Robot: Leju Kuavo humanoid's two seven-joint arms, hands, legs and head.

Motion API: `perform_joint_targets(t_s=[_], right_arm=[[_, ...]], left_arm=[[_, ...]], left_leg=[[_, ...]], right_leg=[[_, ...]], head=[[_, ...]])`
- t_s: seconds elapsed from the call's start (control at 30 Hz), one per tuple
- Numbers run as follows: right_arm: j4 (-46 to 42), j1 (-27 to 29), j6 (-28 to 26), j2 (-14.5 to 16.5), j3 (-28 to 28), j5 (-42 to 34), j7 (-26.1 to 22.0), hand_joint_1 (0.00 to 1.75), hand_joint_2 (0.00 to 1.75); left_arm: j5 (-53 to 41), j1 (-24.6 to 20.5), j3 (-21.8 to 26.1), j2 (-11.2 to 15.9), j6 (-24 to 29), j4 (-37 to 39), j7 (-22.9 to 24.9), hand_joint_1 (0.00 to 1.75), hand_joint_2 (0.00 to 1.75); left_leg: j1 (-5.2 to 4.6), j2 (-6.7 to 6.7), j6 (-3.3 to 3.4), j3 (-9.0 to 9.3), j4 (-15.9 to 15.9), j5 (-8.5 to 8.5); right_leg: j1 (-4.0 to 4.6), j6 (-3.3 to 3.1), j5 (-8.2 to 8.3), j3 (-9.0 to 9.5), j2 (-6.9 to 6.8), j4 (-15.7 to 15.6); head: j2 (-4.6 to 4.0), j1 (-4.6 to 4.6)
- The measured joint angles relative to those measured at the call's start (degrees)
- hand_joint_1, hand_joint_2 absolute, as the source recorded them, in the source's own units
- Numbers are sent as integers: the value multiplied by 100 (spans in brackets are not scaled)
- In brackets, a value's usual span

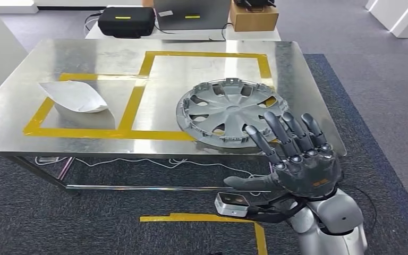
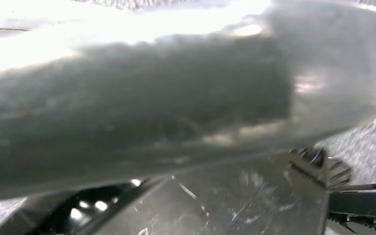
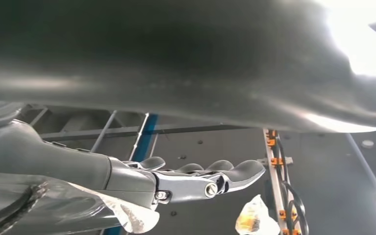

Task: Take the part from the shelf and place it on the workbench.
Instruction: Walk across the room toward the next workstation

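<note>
Right now the steel workbench (image 1: 85, 58) carries the task's part, a grey wheel hubcap (image 1: 226, 110), lying flat and inner face up inside the larger yellow-taped square (image 1: 154, 54), its near rim hanging over the tape line at the bench's front edge. It's round, so no long axis to speak of; what matters is direction. From the fingers of the right hand (image 1: 296, 154) the hubcap lies just ahead and to the robot's left, the fingertips (image 1: 270, 118) overlapping the cap's near-right rim in the head view; whether they touch it I cannot tell. That hand is raised, palm away from the camera, fingers spread and straight, holding nothing. In the right wrist view those same fingers (image 3: 210, 174) reach out straight under a broad dark surface. My read: the cap looks placed, and pulling the hand back toward the body is the likely move left. A white curved panel (image 1: 74, 95) sits in the smaller taped box, well beyond the fingers to the left. The left wrist view is a dark blur, so the left hand's fingers: cannot tell
</note>
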Motion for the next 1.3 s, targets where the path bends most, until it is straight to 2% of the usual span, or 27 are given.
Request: perform_joint_targets(t_s=[0.03,0.07,0.1,0.13,0.17,0.23,0.3,0.33,0.4,0.47,0.5,0.53,0.57,0.63,0.7,0.73,0.8,0.83,0.9,0.97,1.0,1.03,1.07,1.13,1.2,1.23,1.3], right_arm=[[2,2,0,0,-1,0,1,0,0],[3,3,0,0,-2,0,1,0,0],[4,3,0,0,-3,0,2,0,0],[4,-1,0,1,-4,0,1,0,0],[4,-6,-1,7,-7,0,0,0,0],[11,-7,-2,26,-30,0,-2,0,0],[28,0,-1,45,-75,0,0,0,0],[40,3,1,54,-99,1,3,0,0],[72,5,2,82,-144,2,11,0,0],[107,29,2,118,-210,2,2,0,0],[126,51,2,133,-262,2,-6,0,0],[144,78,2,148,-320,3,-10,0,0],[161,112,2,162,-383,3,3,0,0],[186,185,1,186,-499,3,91,0,0],[211,267,0,197,-612,-3,256,0,0],[238,312,0,199,-671,-26,349,0,0],[342,413,0,229,-839,-100,482,0,0],[417,472,0,263,-951,-133,545,0,0],[586,596,0,332,-1163,-151,755,0,0],[810,713,0,371,-1342,-253,967,0,0],[947,769,0,393,-1462,-348,996,0,0],[1087,822,0,422,-1605,-463,960,0,0],[1225,863,0,454,-1762,-600,879,0,0],[1566,871,-1,511,-2111,-957,606,0,0],[2162,765,-1,549,-2642,-1283,223,0,0],[2562,680,-1,560,-3019,-1330,39,0,0],[3463,491,0,571,-3922,-1119,-92,0,0]], left_arm=[[0,2,0,-1,0,0,1,0,0],[0,3,0,-3,0,0,2,0,0],[0,1,0,-5,1,0,2,0,0],[-1,-1,1,-6,3,0,2,0,0],[-2,-2,1,-6,5,0,2,0,0],[-5,0,2,-7,9,0,4,0,0],[-7,3,2,-7,9,0,7,0,0],[-7,5,2,-6,9,0,9,0,0],[-7,12,2,-4,9,0,13,0,0],[-7,17,3,-4,11,0,15,0,0],[-6,19,4,-4,13,0,15,0,0],[-5,22,5,-4,14,0,15,0,0],[-5,26,7,-4,19,0,15,0,0],[-4,33,19,0,44,0,12,0,0],[1,39,44,4,80,0,-1,0,0],[19,44,61,5,94,0,-14,0,0],[92,72,93,3,119,0,-42,0,0],[141,86,107,2,134,0,-56,0,0],[224,103,130,-3,181,0,-87,0,0],[290,116,150,-6,232,0,-133,0,0],[319,130,161,-7,252,0,-153,0,0],[343,148,172,-6,269,0,-172,0,0],[367,166,183,-6,285,1,-186,0,0],[422,195,214,-8,320,1,-223,0,0],[493,215,268,-13,364,1,-267,0,0],[529,226,297,-16,390,1,-282,0,0],[607,262,355,-16,444,3,-299,0,0]], left_leg=[[2,8,-11,-100,14,68],[5,13,-27,-194,31,129],[9,14,-48,-276,60,183],[4,13,-72,-346,98,223],[-4,11,-99,-401,144,262],[-19,8,-151,-464,202,350],[-5,4,-209,-493,217,407],[6,-4,-241,-521,268,323],[28,-23,-303,-640,689,-159],[40,-30,-338,-792,1440,-709],[43,-31,-343,-814,1728,-816],[45,-32,-339,-760,1849,-798],[45,-34,-325,-603,1741,-679],[38,-52,-266,-70,1008,-434],[18,-87,-206,364,283,-398],[5,-101,-185,441,117,-424],[-1,-97,-142,418,51,-366],[6,-87,-104,382,36,-314],[20,-66,-20,272,8,-192],[2,-58,25,118,16,-74],[-8,-56,28,35,22,-15],[-16,-53,28,-50,30,41],[-22,-51,22,-132,45,91],[-26,-50,-5,-276,90,178],[-40,-52,-52,-366,134,262],[-43,-54,-75,-385,138,311],[-43,-62,-126,-404,117,406]], right_leg=[[-2,17,81,80,-3,110],[-6,28,246,256,-6,17],[-12,37,402,529,-12,-268],[-18,44,446,876,-19,-700],[-19,26,401,1206,-20,-1150],[-6,-38,238,1535,-16,-1691],[5,-144,261,1475,-23,-1735],[3,-203,305,1435,-31,-1733],[-9,-307,422,1333,-48,-1736],[-2,-341,554,1199,-48,-1720],[3,-339,617,1123,-48,-1704],[6,-334,673,1029,-48,-1681],[9,-326,720,935,-48,-1653],[11,-303,796,783,-43,-1598],[20,-250,876,691,-41,-1573],[20,-214,921,665,-43,-1577],[13,-132,990,634,-43,-1594],[7,-97,932,599,-40,-1560],[1,-45,545,440,-27,-1200],[1,-11,29,207,-21,-449],[1,-1,-103,143,-21,-111],[1,5,-113,156,-21,72],[2,4,-4,273,-21,39],[2,-13,306,800,-25,-618],[15,-49,357,1376,-33,-1471],[25,-70,317,1512,-36,-1719],[33,-137,326,1517,-46,-1855]], head=[[0,1],[0,1],[0,1],[0,7],[0,11],[0,23],[0,27],[0,25],[0,11],[0,2],[0,3],[0,3],[0,4],[0,4],[0,8],[0,8],[0,9],[0,12],[0,27],[0,39],[0,38],[0,38],[0,38],[0,38],[0,33],[0,32],[0,33]])
